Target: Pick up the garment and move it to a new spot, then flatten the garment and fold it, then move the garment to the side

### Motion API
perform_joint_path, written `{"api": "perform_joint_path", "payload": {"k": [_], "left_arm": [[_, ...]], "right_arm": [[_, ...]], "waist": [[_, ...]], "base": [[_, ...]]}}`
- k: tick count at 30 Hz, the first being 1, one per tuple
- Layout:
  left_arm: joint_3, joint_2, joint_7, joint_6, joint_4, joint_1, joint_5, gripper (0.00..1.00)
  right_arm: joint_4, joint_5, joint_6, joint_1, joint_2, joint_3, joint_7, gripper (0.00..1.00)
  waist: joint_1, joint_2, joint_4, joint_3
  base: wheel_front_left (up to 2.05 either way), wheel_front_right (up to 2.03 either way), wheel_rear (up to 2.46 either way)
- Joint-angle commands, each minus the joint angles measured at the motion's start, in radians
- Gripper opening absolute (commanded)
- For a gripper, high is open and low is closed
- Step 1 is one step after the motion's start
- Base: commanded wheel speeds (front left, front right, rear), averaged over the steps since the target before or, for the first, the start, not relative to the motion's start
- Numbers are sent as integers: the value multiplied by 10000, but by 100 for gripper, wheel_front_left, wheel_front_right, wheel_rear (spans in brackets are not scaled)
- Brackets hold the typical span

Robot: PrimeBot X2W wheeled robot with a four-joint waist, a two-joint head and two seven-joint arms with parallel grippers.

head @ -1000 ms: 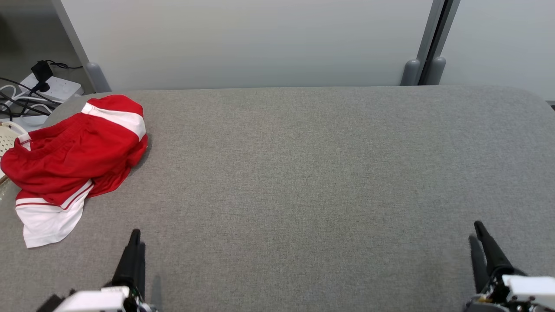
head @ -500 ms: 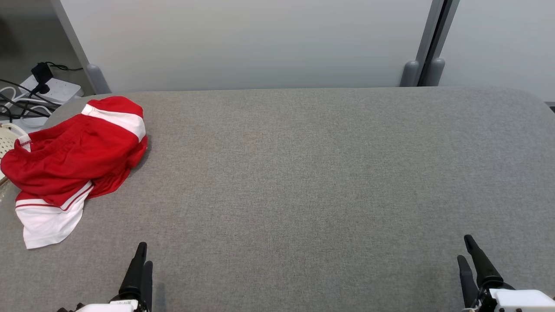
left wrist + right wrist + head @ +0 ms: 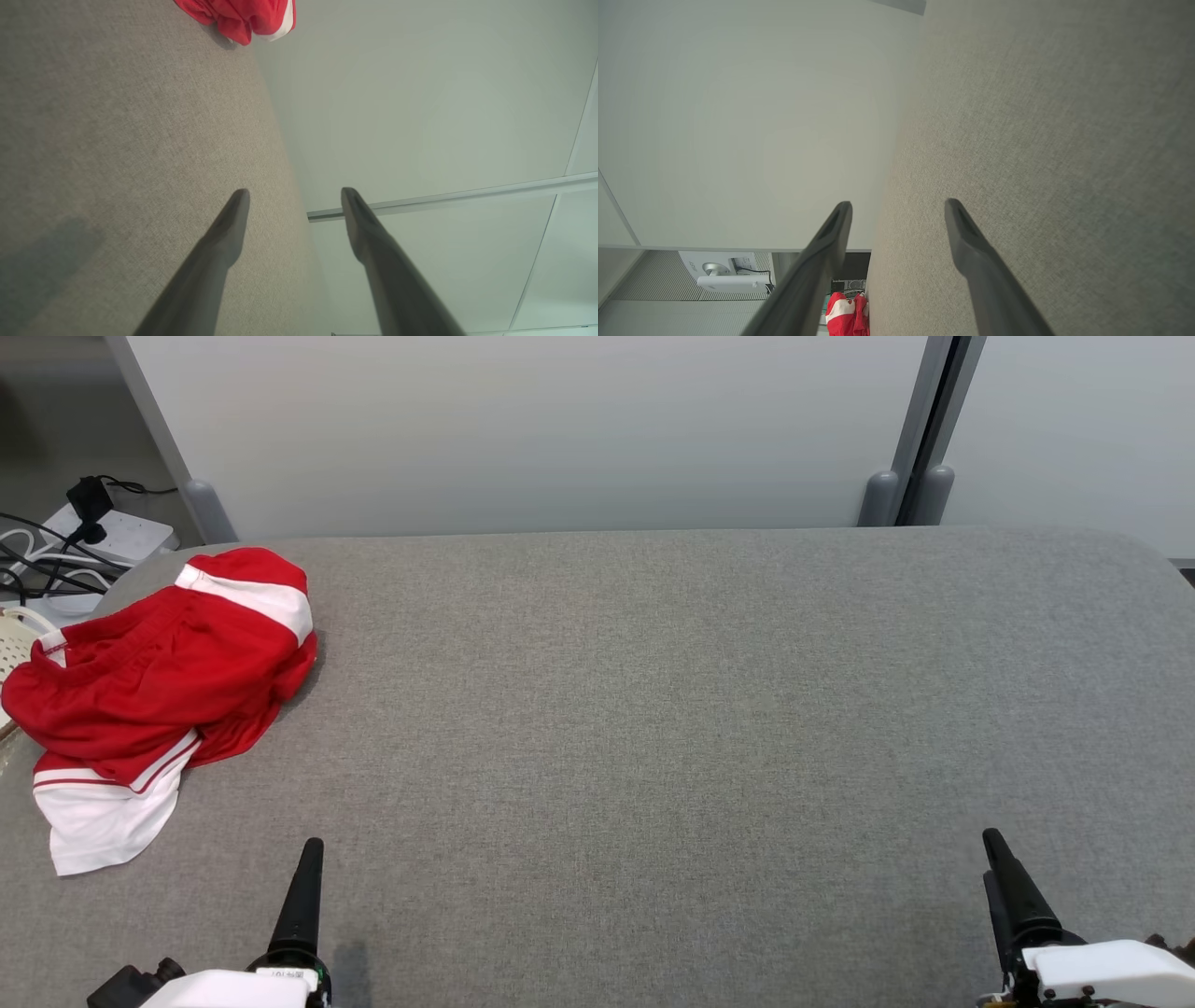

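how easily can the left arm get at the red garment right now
Probably yes: the left gripper, jaws open, has only bare grey table between it and the garment ahead to its left.

The garment (image 3: pixel 159 681) is bright red with white bands and a white hem panel crossed by a thin red stripe. The table (image 3: pixel 653 709) is mottled grey, the wall (image 3: pixel 560 429) pale grey. The strip (image 3: pixel 126 534) is white, its plug (image 3: pixel 91 495) black.
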Motion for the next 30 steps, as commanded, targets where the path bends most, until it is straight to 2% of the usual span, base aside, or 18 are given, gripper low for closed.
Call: {"api": "perform_joint_path", "payload": {"k": [1, 9, 14, 22, 30], "left_arm": [[17, 103, -106, -34, -355, -519, 411, 100], [-96, 120, -340, -27, -688, -563, 1978, 100], [-192, 136, -488, 148, -793, -583, 2813, 100], [-291, 160, -722, 531, -816, -652, 3758, 100], [-386, 186, -958, 655, -884, -726, 4602, 100]], "right_arm": [[-332, -417, 5, -535, -146, 113, -142, 100], [-466, -2036, 6, -609, -145, 234, -376, 100], [-526, -2785, 6, -639, -128, 227, -523, 100], [-595, -3736, 7, -668, -134, 250, -757, 100], [-669, -4926, 8, -678, -152, 300, -992, 100]], "waist": [[-2, -1, -1, -6], [-2, -1, 2, -37], [-2, -1, -20, -52], [-2, -1, -74, -116], [-2, -1, -141, -183]], "base": [[0, 0, 0], [0, 0, 0], [0, 0, 0], [0, 0, 0], [0, 0, 0]]}}
